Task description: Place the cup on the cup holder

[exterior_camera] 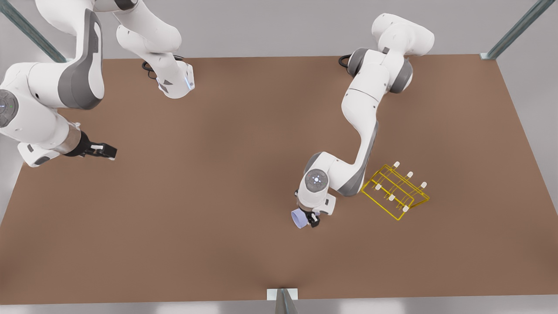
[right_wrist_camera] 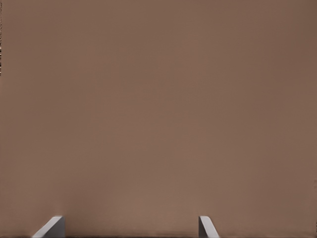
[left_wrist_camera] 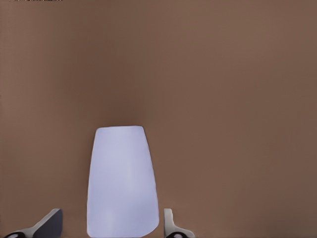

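Beside the cup holder (exterior_camera: pixel 394 192), left tool (exterior_camera: pixel 308 218) straddles the cup (exterior_camera: pixel 299 218), fingers apart

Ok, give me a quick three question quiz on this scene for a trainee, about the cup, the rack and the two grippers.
1. True or false: the cup already sits on the cup holder.
2. Which one has the cup between its open jaws? A: the left gripper, near the cup holder. B: the right gripper, which waits over the table at the front view's left.
3. Fill in: the cup holder's upright pegs have ___ caps.

Key: 1 false, the cup is apart from the cup holder. 2 A. 3 white.
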Controlling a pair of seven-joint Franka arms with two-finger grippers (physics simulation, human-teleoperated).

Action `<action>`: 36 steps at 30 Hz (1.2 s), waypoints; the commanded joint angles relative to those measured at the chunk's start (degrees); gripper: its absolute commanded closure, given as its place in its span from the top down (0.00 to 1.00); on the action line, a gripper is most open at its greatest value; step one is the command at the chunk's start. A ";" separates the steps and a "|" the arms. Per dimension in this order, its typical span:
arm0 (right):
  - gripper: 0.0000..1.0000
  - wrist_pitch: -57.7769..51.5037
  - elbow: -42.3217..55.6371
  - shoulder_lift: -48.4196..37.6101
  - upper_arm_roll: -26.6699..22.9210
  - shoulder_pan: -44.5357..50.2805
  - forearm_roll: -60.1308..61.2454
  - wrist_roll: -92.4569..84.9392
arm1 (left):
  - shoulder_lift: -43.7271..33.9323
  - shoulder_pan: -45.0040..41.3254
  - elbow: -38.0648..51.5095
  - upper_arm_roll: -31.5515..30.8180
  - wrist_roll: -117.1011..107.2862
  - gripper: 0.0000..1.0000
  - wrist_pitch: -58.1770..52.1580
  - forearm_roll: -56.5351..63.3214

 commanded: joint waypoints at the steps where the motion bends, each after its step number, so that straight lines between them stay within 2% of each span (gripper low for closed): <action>1: 1.00 -2.50 -0.08 0.09 0.08 -0.25 0.08 -10.68 | -0.04 -0.26 -0.64 -0.07 9.33 1.00 0.22 0.12; 27: 1.00 -5.49 3.08 3.87 -0.18 -3.50 2.80 -10.85 | 5.85 -1.41 0.24 0.55 10.47 1.00 6.10 0.30; 28: 1.00 -5.49 2.99 4.31 -0.18 -3.85 2.72 -10.94 | 5.85 -1.49 0.24 0.55 10.47 0.97 6.10 0.30; 29: 1.00 -5.58 2.82 4.49 -0.27 -3.94 2.72 -10.94 | 5.85 -1.49 0.15 0.55 10.65 0.68 6.10 0.30; 30: 1.00 -5.66 2.82 4.58 -0.27 -3.94 2.72 -10.94 | 5.85 -1.49 -0.03 0.55 12.76 0.65 6.10 0.30; 31: 1.00 -6.10 2.82 4.58 -0.18 -3.85 2.72 -10.94 | 5.85 -1.49 0.06 0.55 12.93 0.68 6.02 0.30; 34: 1.00 -5.93 2.82 4.58 -0.18 -3.50 2.63 -10.94 | 3.39 -1.05 0.32 -0.24 14.25 0.68 3.03 0.04; 36: 1.00 -5.49 2.82 4.58 -0.18 -3.15 2.63 -10.94 | -2.93 -0.53 0.59 -1.30 15.22 0.70 -2.15 -2.34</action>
